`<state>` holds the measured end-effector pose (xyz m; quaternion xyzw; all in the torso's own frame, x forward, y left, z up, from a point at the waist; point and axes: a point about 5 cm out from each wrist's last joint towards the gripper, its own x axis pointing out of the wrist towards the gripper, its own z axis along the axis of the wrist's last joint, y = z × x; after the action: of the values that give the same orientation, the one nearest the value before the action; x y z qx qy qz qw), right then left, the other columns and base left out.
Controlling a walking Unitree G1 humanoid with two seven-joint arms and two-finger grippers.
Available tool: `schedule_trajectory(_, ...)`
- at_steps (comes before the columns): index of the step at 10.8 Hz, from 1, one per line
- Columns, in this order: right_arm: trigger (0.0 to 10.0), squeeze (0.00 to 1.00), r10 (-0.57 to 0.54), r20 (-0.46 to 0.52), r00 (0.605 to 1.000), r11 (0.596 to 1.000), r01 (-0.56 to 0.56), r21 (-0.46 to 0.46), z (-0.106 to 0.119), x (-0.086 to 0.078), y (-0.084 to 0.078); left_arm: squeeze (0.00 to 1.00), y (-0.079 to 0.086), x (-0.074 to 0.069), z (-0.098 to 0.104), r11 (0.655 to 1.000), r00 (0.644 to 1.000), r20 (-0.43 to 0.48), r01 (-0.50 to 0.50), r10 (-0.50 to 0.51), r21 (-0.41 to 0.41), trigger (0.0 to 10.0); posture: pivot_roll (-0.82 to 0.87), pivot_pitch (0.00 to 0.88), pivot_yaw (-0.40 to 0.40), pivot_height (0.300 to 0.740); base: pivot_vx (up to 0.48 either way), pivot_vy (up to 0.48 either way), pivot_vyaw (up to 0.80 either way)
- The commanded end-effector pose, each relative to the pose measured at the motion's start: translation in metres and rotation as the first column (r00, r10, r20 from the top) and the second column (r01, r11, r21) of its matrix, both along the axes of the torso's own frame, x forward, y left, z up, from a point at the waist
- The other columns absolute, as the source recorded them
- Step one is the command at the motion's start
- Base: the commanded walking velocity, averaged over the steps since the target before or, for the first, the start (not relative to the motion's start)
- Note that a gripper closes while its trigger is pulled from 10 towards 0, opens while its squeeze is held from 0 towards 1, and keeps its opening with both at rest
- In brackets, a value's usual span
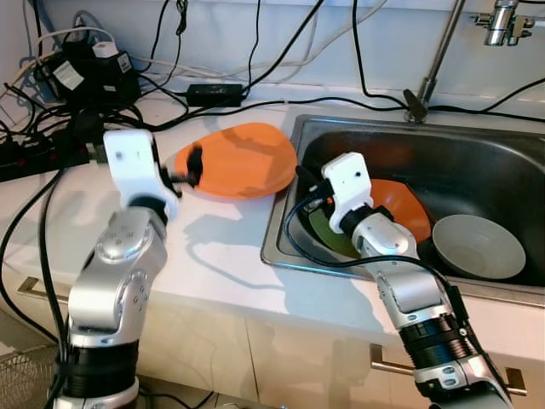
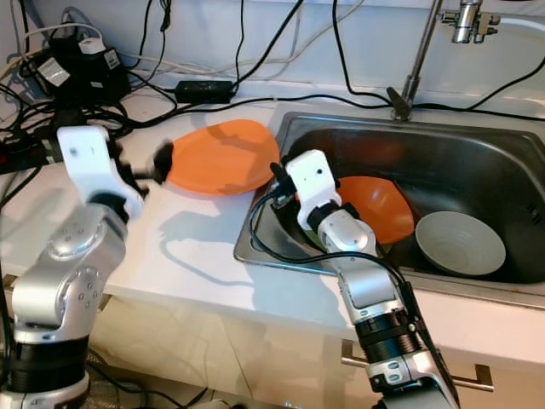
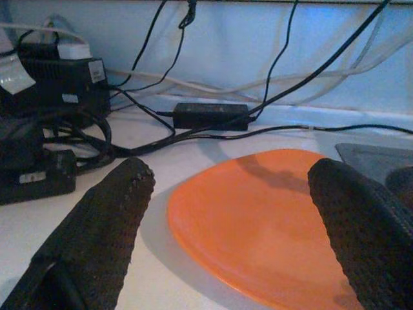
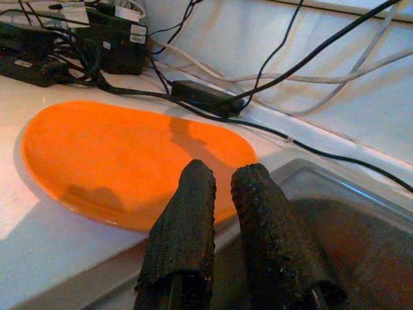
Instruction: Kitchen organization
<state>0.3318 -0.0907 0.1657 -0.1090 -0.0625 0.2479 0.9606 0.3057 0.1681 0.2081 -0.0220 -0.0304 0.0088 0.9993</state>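
The left gripper [image 3: 232, 213] hangs low over the counter [image 1: 213, 256] with its fingers [image 3: 97, 219] spread wide, holding nothing — the orange plate [image 1: 238, 159] lies flat between and just beyond them. In the head views this gripper sits at the plate's left edge.

The right gripper [image 4: 222, 194] has its two fingers drawn almost together with nothing between them. It hovers over the sink [image 1: 477, 153] at the left rim, tips pointing toward the plate's near edge.

The plate rests on the white counter, its right edge touching or slightly overlapping the sink rim. Inside the steel sink lie an orange bowl [image 1: 407, 209], a green dish [image 1: 319, 230] partly under the right arm, and a grey bowl [image 1: 477, 245] to the right — the orange one touching the grey. A tap [image 1: 438, 60] rises behind the sink. At the back left of the counter sits a tangle of black cables [image 1: 51, 119] and power bricks [image 1: 85, 72], with an adapter [image 1: 215, 92] near the wall.
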Motion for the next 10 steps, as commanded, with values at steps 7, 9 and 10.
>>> schedule_trajectory(7,10.0,0.0,-0.036,-0.01,0.999,0.998,0.036,0.051,0.003,0.003,0.011,0.0,-0.05,0.072,-0.011,0.938,0.97,-0.119,0.238,-0.214,0.25,10.0,0.08,0.0,0.087,0.74,0.0,0.0,0.0)
schedule_trajectory(9,10.0,0.0,-0.044,-0.013,0.999,0.998,0.045,0.05,0.001,0.001,0.01,0.0,-0.047,0.089,-0.022,0.965,0.946,-0.223,0.254,-0.235,0.059,10.0,0.06,0.0,0.101,0.74,0.0,0.0,0.0)
schedule_trajectory(10,10.0,0.0,-0.055,-0.014,0.998,0.997,0.056,0.051,0.001,0.001,0.009,0.0,-0.04,0.095,-0.031,0.977,0.928,-0.313,0.214,-0.203,0.001,10.0,0.05,0.0,0.113,0.74,0.0,0.0,0.0)
